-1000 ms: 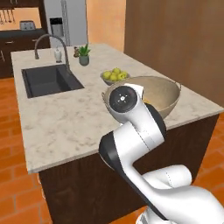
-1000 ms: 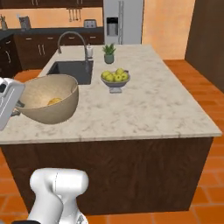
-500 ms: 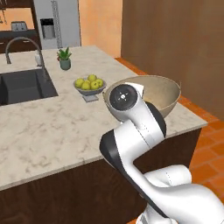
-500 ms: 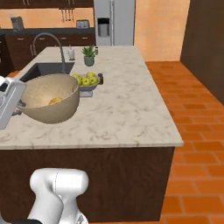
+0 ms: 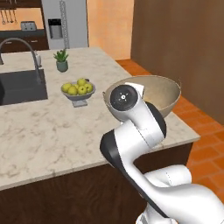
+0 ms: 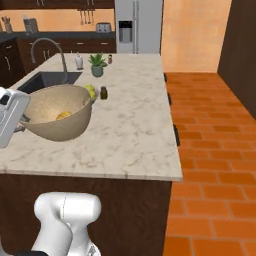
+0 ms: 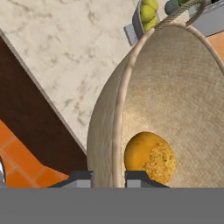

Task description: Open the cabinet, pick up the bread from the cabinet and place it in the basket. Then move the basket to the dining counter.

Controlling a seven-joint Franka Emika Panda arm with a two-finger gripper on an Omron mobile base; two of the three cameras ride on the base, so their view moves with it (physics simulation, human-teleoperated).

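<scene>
My gripper [image 7: 109, 178] is shut on the thin rim of the tan basket [image 7: 175, 87], one finger inside and one outside the wall. The golden-orange bread [image 7: 149, 156] lies in the bottom of the basket. In the right base view the basket [image 6: 55, 112] is over the near left part of the beige marble dining counter [image 6: 135, 140], with the bread [image 6: 63, 116] inside and the gripper [image 6: 22, 122] at its left rim. In the left base view the basket [image 5: 164, 94] is over the counter's [image 5: 43, 135] right end, partly behind my arm. The cabinet is out of view.
A grey footed bowl of yellow-green fruits [image 5: 78, 89] stands just beyond the basket. Further back are a potted plant [image 5: 61, 60], the black sink [image 5: 22, 85] with its curved faucet [image 6: 50, 50], and a small dark bottle [image 6: 103, 93]. Brick floor [image 6: 210, 150] lies right of the counter.
The base has driven, so the counter, sink and fruit bowl slide left in both base views. The basket with the bread stays in my shut gripper.
</scene>
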